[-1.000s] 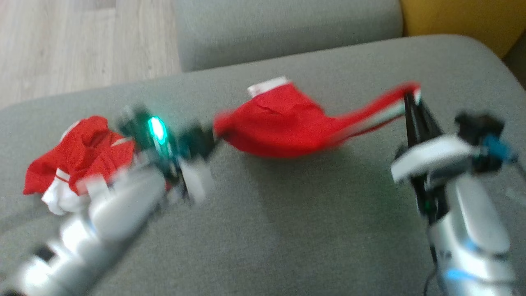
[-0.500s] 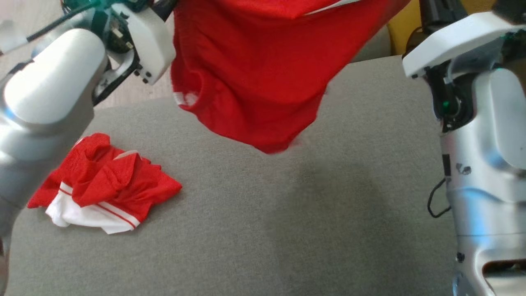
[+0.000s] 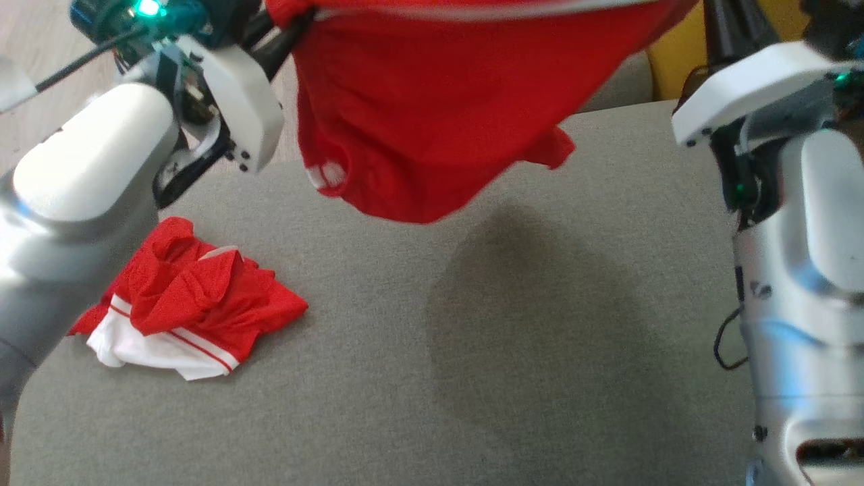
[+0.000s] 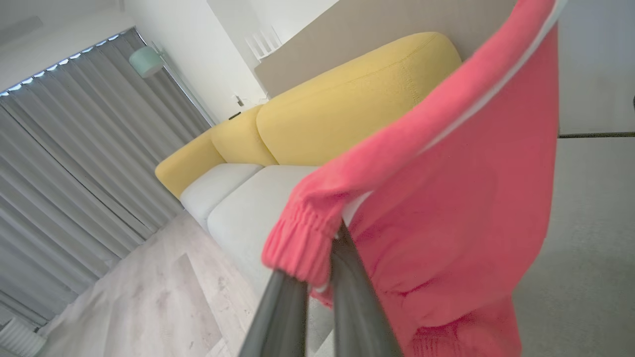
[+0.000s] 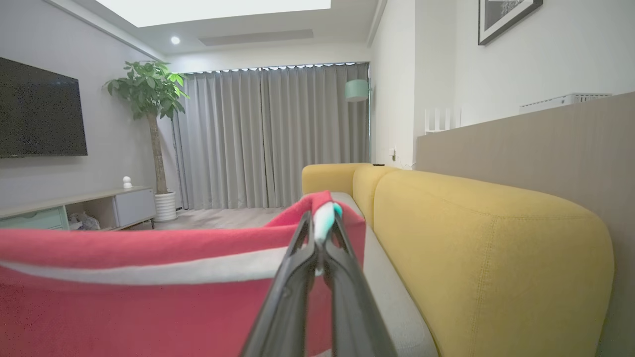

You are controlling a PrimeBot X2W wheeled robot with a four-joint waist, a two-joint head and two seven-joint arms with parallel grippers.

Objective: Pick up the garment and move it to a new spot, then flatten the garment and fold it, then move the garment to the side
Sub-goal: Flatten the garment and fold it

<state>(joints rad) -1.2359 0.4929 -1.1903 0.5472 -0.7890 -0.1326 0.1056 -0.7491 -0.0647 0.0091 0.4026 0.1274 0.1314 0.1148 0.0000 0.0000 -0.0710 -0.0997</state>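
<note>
A red garment [image 3: 418,121] hangs in the air, stretched like a banner between two robot arms above the far half of a grey sofa cushion [image 3: 472,378]. Its upper edge is a smooth red band with a white stripe running along it, pulled fairly taut from one arm to the other. The cloth below sags in loose folds to a low point over the middle of the cushion and does not touch it. A soft dark shadow [image 3: 533,290] lies on the cushion beneath. The left gripper [image 4: 327,267] has its two long dark fingers pinched together on the ribbed corner at the garment's left end, and the cloth bunches over the fingertips. The right gripper [image 5: 320,233] is likewise clamped on the opposite corner of the band, where a little white and teal trim pokes out between its fingertips. Both pale forearms rise at the sides of the head view, the left one bearing a green light. A second garment [image 3: 196,297], red with a white hem, lies crumpled in a heap near the cushion's left edge, well apart from the hanging one. Behind the seat stands a yellow sofa back [image 5: 471,248].
</note>
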